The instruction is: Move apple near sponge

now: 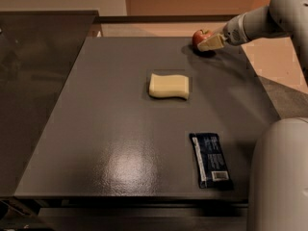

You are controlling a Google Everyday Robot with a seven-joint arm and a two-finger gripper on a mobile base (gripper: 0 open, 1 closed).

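Note:
The small red apple (199, 35) sits at the far right of the dark table (110, 129), close to its back edge. My gripper (207, 43) reaches in from the right on the grey arm and is right against the apple's front right side, partly covering it. The pale yellow sponge (168, 85) with wavy edges lies flat near the table's middle, well to the left of and nearer than the apple.
A dark blue snack wrapper (211, 159) lies flat at the front right of the table. Part of my own grey body (279, 177) fills the lower right corner. A dark glass surface (33, 81) adjoins the table's left side.

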